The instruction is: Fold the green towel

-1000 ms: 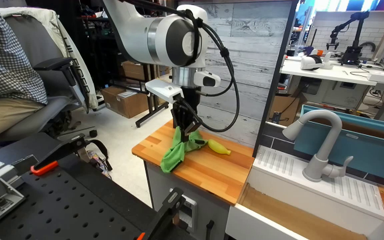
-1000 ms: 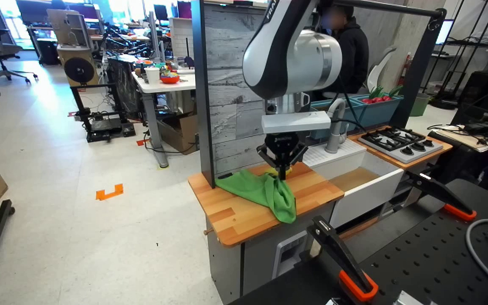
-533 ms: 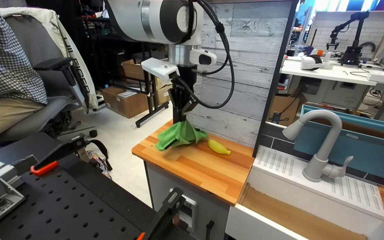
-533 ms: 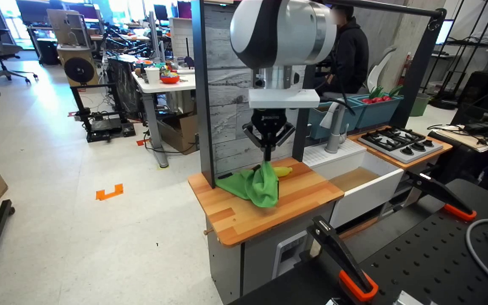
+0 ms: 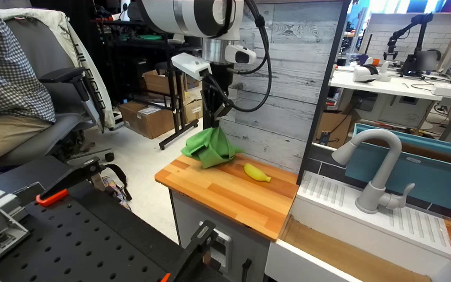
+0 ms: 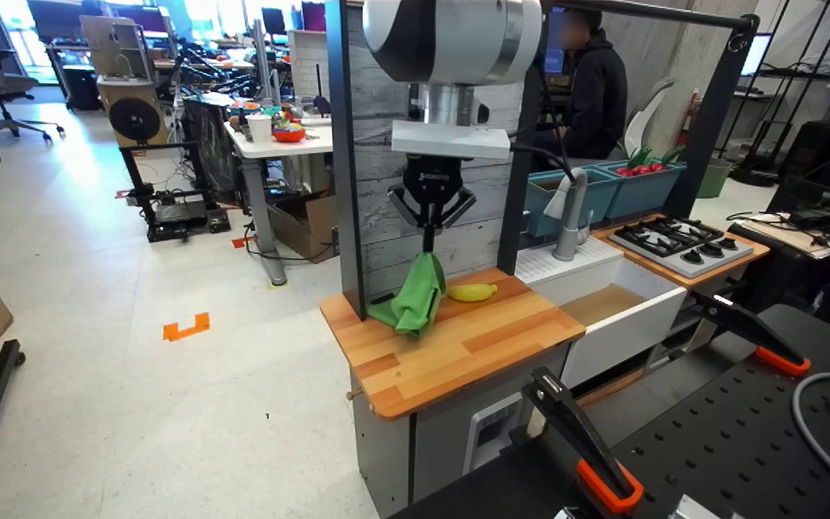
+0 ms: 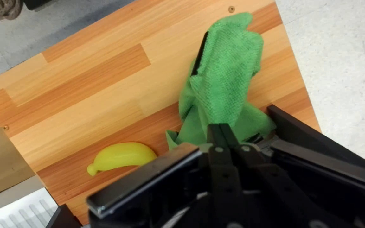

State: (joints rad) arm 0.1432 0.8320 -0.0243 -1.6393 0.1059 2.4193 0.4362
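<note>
Although the wooden counter point(image 5: 241, 196) carries a low tail of the green towel point(image 6: 418, 295), most of that cloth hangs gathered above it in a loose tent, so we'd call the fold started but nowhere near done. We can't spot a flat half or a clean crease in any view; as we read it, laying the cloth over, lining up the edges, letting go and smoothing are all left. As for the claw point(image 6: 428, 245), it's drawn together and pinching the towel's peak, clear of the wood. From the wrist view its fingertips point(image 7: 213, 133) look almost flush, so we'd guess they've only got a thin bit of fabric.
</note>
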